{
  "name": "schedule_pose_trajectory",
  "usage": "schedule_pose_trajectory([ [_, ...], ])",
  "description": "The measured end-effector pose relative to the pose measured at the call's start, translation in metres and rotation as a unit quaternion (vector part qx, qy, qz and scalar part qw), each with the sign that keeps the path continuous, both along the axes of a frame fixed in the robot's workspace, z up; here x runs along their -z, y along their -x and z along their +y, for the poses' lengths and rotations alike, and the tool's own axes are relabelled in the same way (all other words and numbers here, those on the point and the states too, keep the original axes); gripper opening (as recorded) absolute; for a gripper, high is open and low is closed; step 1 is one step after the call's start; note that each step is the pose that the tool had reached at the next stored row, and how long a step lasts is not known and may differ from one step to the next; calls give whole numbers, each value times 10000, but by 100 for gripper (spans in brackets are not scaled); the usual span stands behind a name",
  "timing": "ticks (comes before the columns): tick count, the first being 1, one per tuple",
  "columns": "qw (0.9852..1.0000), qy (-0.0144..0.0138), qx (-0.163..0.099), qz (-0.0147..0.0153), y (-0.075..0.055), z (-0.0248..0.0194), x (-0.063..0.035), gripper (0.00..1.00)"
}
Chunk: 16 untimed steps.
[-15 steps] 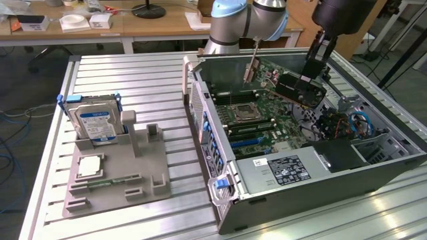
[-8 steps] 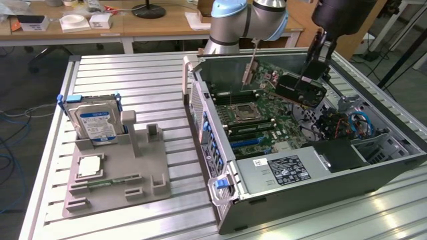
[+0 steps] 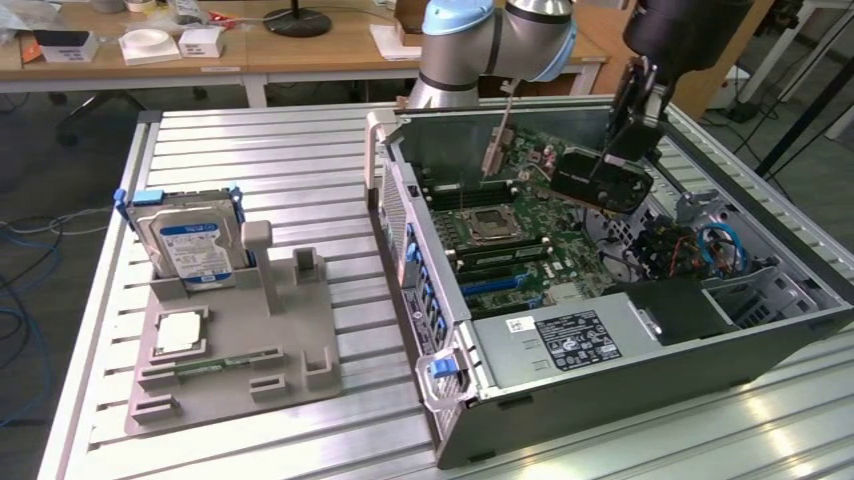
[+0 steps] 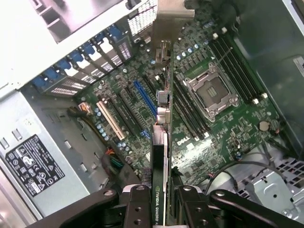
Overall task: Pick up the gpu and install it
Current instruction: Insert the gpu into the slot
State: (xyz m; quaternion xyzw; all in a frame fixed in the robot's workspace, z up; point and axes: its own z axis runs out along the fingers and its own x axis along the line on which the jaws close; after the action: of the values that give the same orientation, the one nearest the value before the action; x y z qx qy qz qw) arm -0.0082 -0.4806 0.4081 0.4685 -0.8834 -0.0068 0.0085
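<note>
The end effector point(image 3: 625, 148) holds the gpu point(image 3: 603, 182) tilted above the motherboard point(image 3: 514, 250).

Your arm point(image 3: 497, 45) has silver-grey tubular links and pale blue joint caps, ending in a bulky black housing point(image 3: 681, 30). Your gripper point(image 4: 164, 192) is black, its flat fingers point(image 4: 137, 204) dotted with round silvery screws point(image 4: 140, 188).

1. The gpu point(image 3: 603, 178), a thin black card labelled NVIDIA Quadro, is held aloft on edge.
2. It hangs tilted above the motherboard point(image 3: 514, 245), at the open case's point(image 3: 561, 410) far end, toward the exterior view's right.
</note>
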Motion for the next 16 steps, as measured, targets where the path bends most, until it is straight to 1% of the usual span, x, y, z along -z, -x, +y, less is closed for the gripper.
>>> schedule_pose_trajectory([
  [4,9997,0,-228,0,0,0,4,26],
  [8,9989,0,-461,0,0,0,8,26],
  [12,9976,0,-697,0,0,0,12,26],
  [16,9956,-1,-935,0,-1,0,16,26],
])
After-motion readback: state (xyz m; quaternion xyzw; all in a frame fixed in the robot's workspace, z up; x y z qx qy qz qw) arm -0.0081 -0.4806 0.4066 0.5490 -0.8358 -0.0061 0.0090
